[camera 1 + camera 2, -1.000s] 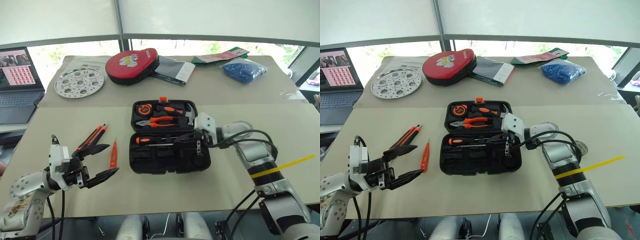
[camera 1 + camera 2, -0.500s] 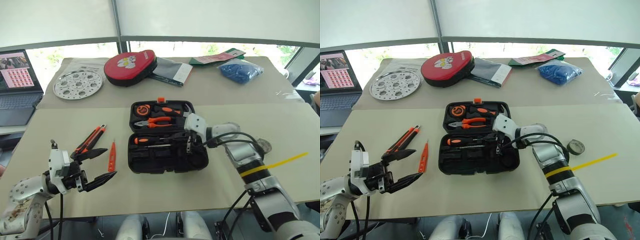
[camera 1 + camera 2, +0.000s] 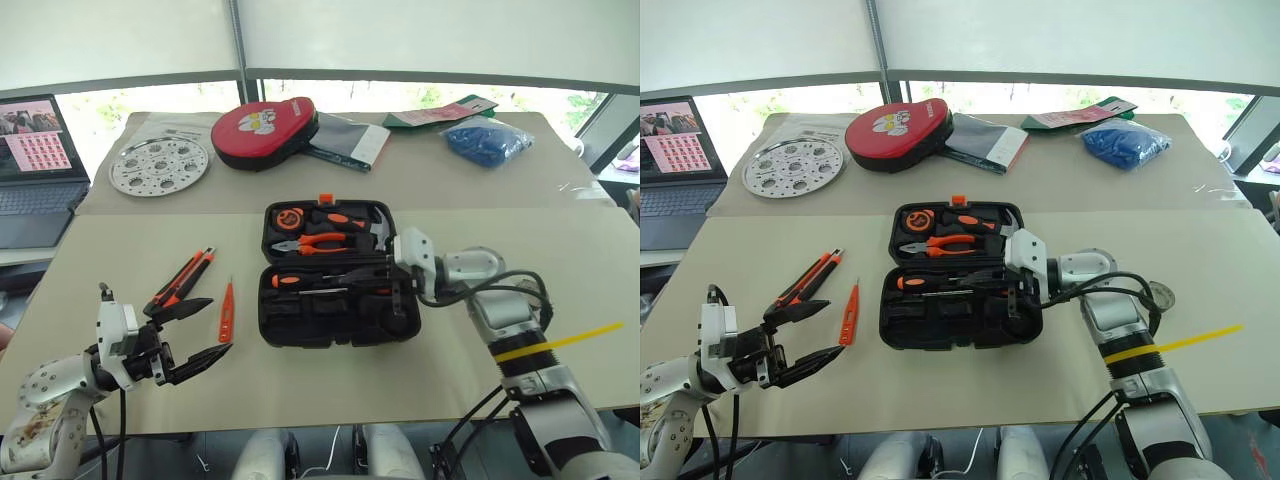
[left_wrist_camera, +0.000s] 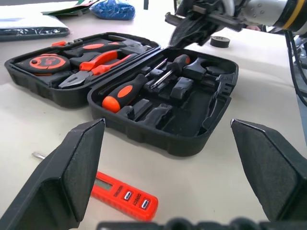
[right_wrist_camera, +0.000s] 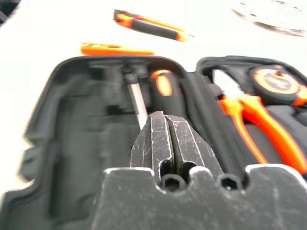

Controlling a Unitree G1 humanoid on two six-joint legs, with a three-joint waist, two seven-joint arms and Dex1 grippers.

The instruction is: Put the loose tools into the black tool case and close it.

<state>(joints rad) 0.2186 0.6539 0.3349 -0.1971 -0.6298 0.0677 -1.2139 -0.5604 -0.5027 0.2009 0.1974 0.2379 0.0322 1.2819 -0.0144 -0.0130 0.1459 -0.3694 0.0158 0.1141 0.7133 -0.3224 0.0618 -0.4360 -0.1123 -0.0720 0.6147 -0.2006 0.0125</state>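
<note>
Tool case (image 3: 340, 290) lay open and flat on the beige surface (image 3: 300, 385), its two halves hinged side by side, just as it had a second earlier. Pliers (image 3: 310, 242), a hammer and a round tape measure (image 3: 289, 217) sat in the far half; in the near half, two black-and-orange screwdrivers (image 3: 305, 280) already filled their recesses, unchanged from before. Right pincer (image 3: 396, 288) was shut tight, fingers pressed together with nothing between them, hanging over the case's right end. A second ago it reached further in over a screwdriver's shaft; it had since pulled back toward the case's right edge. Left pincer (image 3: 195, 328) stood wide open and empty, just above the surface well to the left of the case, in much the same spot as before. Utility knife (image 3: 180, 279) and slim orange tester pen (image 3: 225, 311) had not moved: both lay loose on the surface between that open pincer and the case. Small dark tape roll (image 3: 1157, 296) rested on the surface to the right, beyond the right arm.
</note>
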